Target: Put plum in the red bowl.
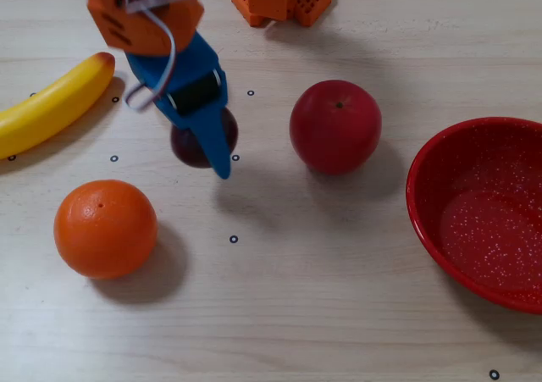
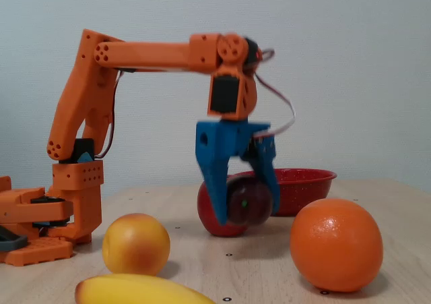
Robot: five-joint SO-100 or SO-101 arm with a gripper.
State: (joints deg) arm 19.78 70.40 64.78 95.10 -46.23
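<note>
The plum [image 1: 186, 147], small, dark maroon and glossy, sits between the blue fingers of my gripper [image 1: 203, 157], left of centre in the overhead view. In the fixed view my gripper [image 2: 246, 216] points down with its jaws shut on the plum [image 2: 248, 203], at or just above the table; I cannot tell which. The red bowl [image 1: 474, 157], large and speckled inside, stands empty at the right edge of the overhead view. In the fixed view the bowl [image 2: 306, 181] is behind the gripper.
A red apple [image 1: 335, 126] lies between the plum and the bowl, close behind the gripper in the fixed view [image 2: 210, 218]. An orange [image 1: 106, 228] and a banana [image 1: 51, 102] lie left. A yellow-orange round fruit [image 2: 136, 243] shows in the fixed view. The arm base [image 1: 279, 1] is at the top.
</note>
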